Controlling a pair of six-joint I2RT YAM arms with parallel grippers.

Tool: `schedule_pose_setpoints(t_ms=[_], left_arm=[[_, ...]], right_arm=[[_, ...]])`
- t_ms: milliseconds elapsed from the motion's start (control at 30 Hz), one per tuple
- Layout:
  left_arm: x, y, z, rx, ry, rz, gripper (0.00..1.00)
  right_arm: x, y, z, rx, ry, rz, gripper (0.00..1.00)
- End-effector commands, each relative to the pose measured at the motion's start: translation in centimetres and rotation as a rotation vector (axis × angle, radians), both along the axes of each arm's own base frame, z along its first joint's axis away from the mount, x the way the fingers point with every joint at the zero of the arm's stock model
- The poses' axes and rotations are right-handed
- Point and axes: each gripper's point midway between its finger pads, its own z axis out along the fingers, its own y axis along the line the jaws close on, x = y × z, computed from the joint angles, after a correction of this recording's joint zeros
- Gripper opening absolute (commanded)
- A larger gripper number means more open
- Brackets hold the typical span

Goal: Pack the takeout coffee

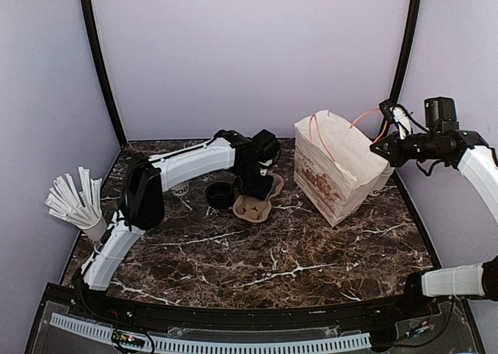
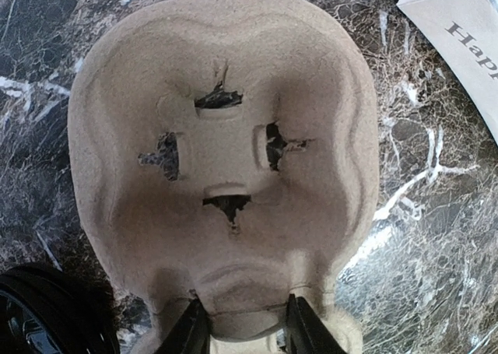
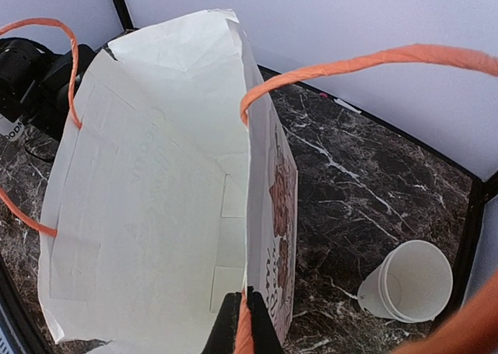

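Observation:
A brown pulp cup carrier (image 1: 258,205) (image 2: 226,152) lies on the dark marble table (image 1: 272,268), left of the bag. My left gripper (image 1: 255,191) (image 2: 241,311) is down on it, fingers closing on both sides of its raised middle ridge. A round black lid (image 1: 220,194) (image 2: 31,315) sits just left of the carrier. Behind my left forearm peeks a white cup with black lettering (image 1: 180,189), top hidden, so I cannot tell whether it is the takeout coffee. The white paper bag (image 1: 338,167) (image 3: 156,198) stands open and empty. My right gripper (image 1: 387,145) (image 3: 243,311) is shut on its orange handle (image 3: 373,58).
A white cup full of paper-wrapped straws (image 1: 78,202) stands at the left edge. Stacked lidless white cups (image 3: 408,280) (image 1: 383,184) lie tilted on the table right of the bag. Black frame posts and purple walls close in the back and sides.

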Motion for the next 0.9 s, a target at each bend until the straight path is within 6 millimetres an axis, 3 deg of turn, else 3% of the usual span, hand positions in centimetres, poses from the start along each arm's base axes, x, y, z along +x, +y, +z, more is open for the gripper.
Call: schedule_pose_setpoints(t_ms=[0,267,433,633,700,867], left_arm=[[-0.4,1.0,3.3,0.015,-0.030,-0.021,0.32],[-2.9,3.5,8.9,0.000,-0.057,-0.069,0.30],[-4.3,5.1,13.2,-0.036,-0.111,-0.100,0.30],[-6.3,7.0,20.1,-0.151,-0.199,-0.101,0.30],[-6.5,7.7,21.5,-0.162,-0.230,-0.097,0.30],[-8.1,9.0,28.4,-0.268,-0.368,-0.156,0.29]], right_arm=[[-0.1,0.2,0.9,0.010,-0.049,0.021,0.00],[-0.5,0.1,2.0,-0.046,-0.082,0.052,0.00],[-2.8,1.6,3.6,-0.045,-0.103,0.205,0.02],[-5.6,3.3,6.0,-0.025,-0.138,0.376,0.00],[-6.4,4.1,6.2,0.001,-0.131,0.430,0.00],[-8.0,7.5,6.0,0.060,-0.072,0.585,0.00]])
